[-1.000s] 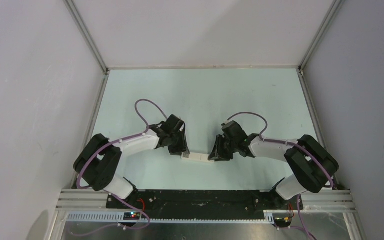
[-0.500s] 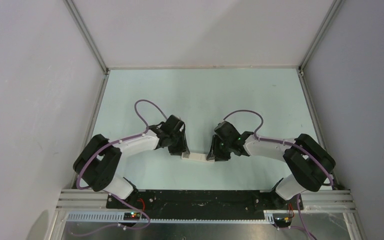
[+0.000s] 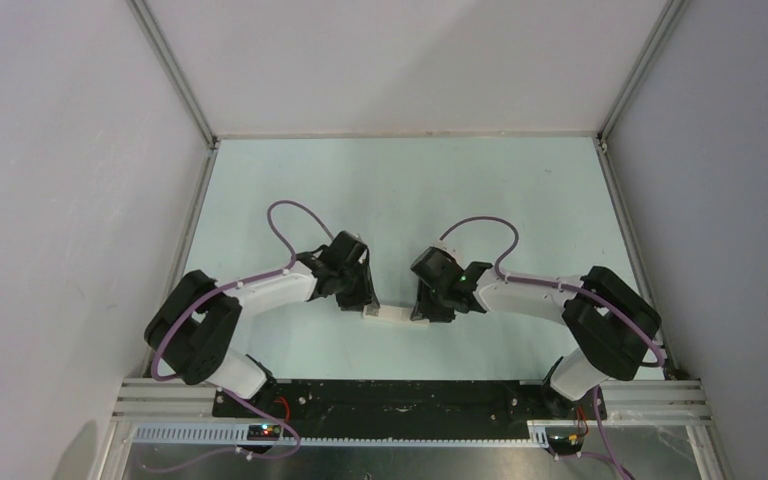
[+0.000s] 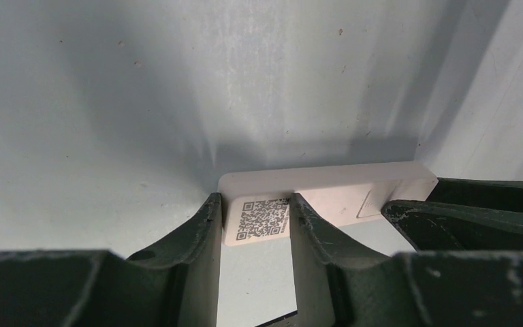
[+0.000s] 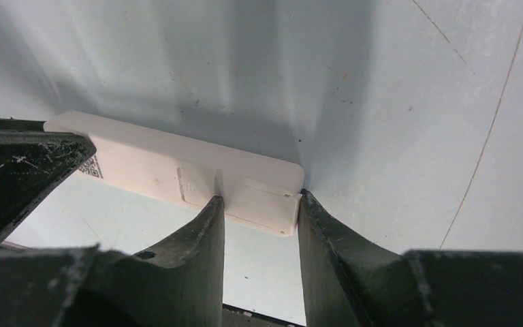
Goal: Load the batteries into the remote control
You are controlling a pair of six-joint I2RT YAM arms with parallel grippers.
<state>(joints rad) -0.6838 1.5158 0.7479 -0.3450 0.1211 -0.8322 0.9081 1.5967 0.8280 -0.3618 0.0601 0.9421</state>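
Since a second ago the right arm has turned its wrist, but the right hand (image 3: 423, 308) has stayed in place, over the right end of the remote control (image 3: 392, 316). Left arm and the remote haven't budged.

Remote's lying flat on the counter (image 3: 400, 190), near the front edge between the two arms, long side running left to right. The left hand (image 3: 364, 302) is down at its left end, partly open. In its wrist cam one finger (image 4: 204, 225) sits just off the end of the remote and the other (image 4: 306, 225) overlaps its face, with a QR sticker (image 4: 262, 219) showing in the gap.

Right hand's the same deal at the other end. It's partly open, one finger (image 5: 313, 218) at the end corner, the other (image 5: 208, 218) over the face beside a rectangular panel outline (image 5: 197, 182). Can't tell if either hand is clamped on the remote, or if the fingertips actually touch it or just hover.
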